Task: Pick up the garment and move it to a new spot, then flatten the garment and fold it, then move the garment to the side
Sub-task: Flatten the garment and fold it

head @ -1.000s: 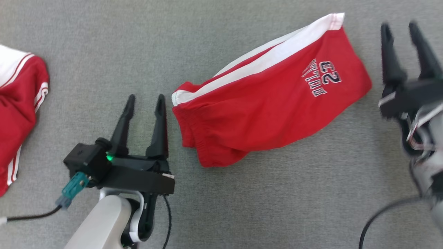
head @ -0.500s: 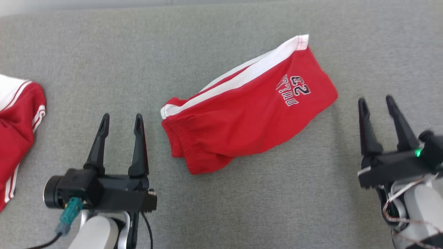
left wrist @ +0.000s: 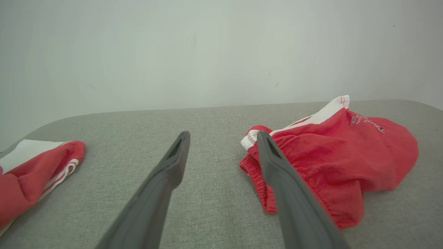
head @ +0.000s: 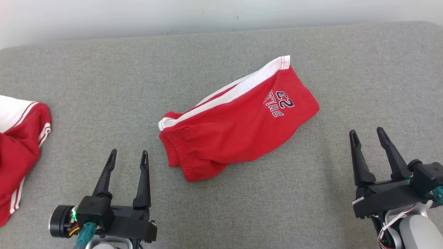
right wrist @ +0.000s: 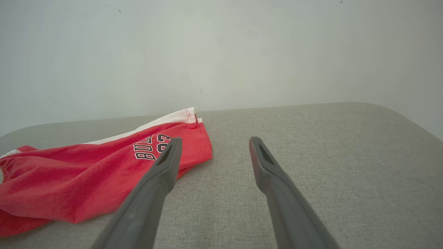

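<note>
Where the left hand (head: 129,152) sits: low at the near left, spread wide with nothing between its two dark prongs.
Right hand (head: 366,130): low at the near right, likewise spread and empty.
Garment (head: 235,131): red shorts with a white side stripe and a number print. They lie slantwise in the middle of the tabletop (head: 104,86), between the two hands and touching neither. The waistband end points toward the left hand, the hem end toward the right.
Fold: seems doubled over lengthwise, though the layers are hard to tell apart from above. The waistband end is puckered.
Surface: grey woven cloth cover, with a pale wall behind.
Other garment (head: 20,148): a second red-and-white piece at the far left edge, well apart.
Risk, grip: pinching only the top layer would likely peel the fold open on lifting.
Risk, drag: sliding over the rough cloth could bunch the shorts further.
Risk, placement: carrying them leftward could drop them onto the second piece and tangle the two.
</note>
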Tool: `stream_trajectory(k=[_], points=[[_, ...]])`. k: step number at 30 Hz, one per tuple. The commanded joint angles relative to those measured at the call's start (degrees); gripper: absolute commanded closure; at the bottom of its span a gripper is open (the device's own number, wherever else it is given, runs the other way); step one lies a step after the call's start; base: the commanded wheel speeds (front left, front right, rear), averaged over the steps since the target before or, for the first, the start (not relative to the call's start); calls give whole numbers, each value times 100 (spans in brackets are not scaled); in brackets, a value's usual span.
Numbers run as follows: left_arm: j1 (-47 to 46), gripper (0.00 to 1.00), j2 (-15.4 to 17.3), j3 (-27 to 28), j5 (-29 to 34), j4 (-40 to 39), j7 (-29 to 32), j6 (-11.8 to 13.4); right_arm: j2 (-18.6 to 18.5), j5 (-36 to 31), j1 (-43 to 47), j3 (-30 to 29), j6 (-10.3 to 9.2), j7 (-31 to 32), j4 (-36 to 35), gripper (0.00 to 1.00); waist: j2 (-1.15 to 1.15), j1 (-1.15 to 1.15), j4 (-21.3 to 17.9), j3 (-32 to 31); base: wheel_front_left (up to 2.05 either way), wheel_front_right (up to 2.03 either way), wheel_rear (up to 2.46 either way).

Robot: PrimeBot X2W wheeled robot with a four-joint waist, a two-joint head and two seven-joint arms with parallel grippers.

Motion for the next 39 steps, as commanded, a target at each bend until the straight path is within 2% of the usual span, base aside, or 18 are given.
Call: stream_trajectory(k=[1, 11, 21, 28, 39], points=[[81, 0, 2, 24, 27, 38, -43, 1, 24, -58, 94, -29, -6, 40, -77, 0, 0, 1, 16, -51, 0, 0, 0], [-6, 0, -118, 48, 101, 106, -43, -78, 47, -75, 85, -154, -6, 181, -91, 0, 0, 1, 176, -42, 0, 0, 0], [-169, 0, -200, 23, 216, 46, -43, -146, -264, 179, -695, -82, -6, 238, 581, 0, 0, 1, 450, 228, 0, 0, 0], [-280, 0, -400, -17, 283, -16, -43, -169, -527, 449, -1595, 357, -5, 92, 1734, 0, 0, 1, 756, 549, 0, 0, 0], [-388, 0, -646, 74, 397, -76, -43, -272, -559, 959, -2524, 1119, -5, -45, 3302, 0, 0, 1, 957, 846, 0, 0, 0]])
